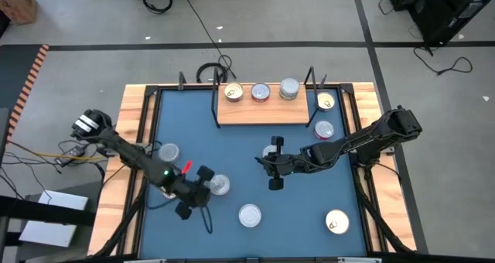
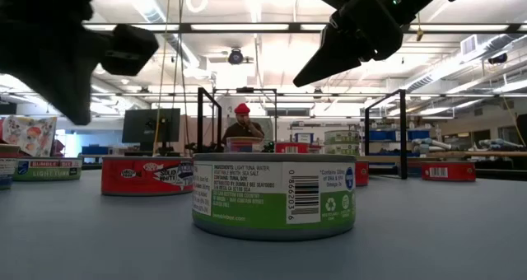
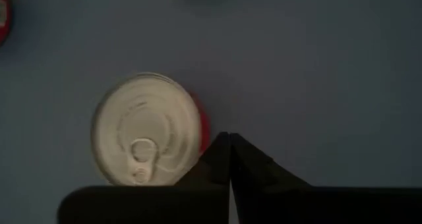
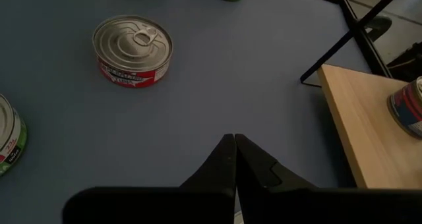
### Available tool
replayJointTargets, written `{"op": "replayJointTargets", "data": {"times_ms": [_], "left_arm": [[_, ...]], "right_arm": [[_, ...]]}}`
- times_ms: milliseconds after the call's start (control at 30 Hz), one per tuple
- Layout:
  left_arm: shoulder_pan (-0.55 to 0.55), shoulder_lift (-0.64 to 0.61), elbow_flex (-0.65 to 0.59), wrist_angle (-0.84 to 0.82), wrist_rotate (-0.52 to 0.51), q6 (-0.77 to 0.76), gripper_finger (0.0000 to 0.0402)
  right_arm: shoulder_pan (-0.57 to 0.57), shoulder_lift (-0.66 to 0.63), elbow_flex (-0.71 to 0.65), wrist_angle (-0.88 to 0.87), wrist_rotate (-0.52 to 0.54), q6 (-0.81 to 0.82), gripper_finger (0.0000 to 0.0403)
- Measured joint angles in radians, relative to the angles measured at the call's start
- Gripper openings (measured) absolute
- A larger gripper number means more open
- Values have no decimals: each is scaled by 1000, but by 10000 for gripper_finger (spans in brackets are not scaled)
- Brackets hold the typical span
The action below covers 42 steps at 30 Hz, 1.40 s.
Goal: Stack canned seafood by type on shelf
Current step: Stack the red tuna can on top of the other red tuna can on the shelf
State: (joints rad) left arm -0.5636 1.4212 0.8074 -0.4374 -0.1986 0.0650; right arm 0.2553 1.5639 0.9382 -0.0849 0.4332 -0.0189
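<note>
A blue table [image 1: 232, 147] is seen from above, with a small light-wood shelf [image 1: 263, 113] at its far edge. Tins are lined along the shelf: a gold-lidded tin [image 1: 233, 92], a red-sided tin [image 1: 261, 92] and a stack of two green-labelled tins, apparently one type per spot, so that like tins can be stacked on them.

The left gripper [image 1: 203, 183] is held low just beside a silver-lidded tin with red sides [image 3: 146, 128]. Its fingers [image 3: 221, 159] are pressed together and nothing is held; the tin lies just beside the fingertips, not between them, so a grasp seems not yet set up.

The right gripper [image 4: 234, 145] is poised over bare table near the shelf's corner, fingers likewise closed and empty. Another red-sided tin [image 4: 132, 50] sits well ahead of its fingertips.

Further tins are scattered on the table, among them a green-labelled tin [image 2: 274, 195], still to be sorted.
</note>
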Motion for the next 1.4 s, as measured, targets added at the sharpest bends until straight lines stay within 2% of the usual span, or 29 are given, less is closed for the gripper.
{"op": "replayJointTargets", "data": {"times_ms": [333,600,700,833,1167,1267,1400], "left_arm": [[-26,15,0,33,-20,-13,65],[-25,102,0,71,-182,36,94],[-23,114,0,71,-188,40,93],[-19,126,0,57,-139,38,90],[10,191,5,75,-164,37,85],[11,192,6,79,-177,39,64],[12,193,12,74,-184,40,14]], "right_arm": [[0,0,0,1,0,2,10],[0,0,0,1,0,2,10],[0,0,0,1,0,2,10],[0,0,0,1,0,2,11],[0,0,0,1,-1,9,11],[0,0,0,2,-1,9,11],[0,0,0,1,-1,9,11]]}}
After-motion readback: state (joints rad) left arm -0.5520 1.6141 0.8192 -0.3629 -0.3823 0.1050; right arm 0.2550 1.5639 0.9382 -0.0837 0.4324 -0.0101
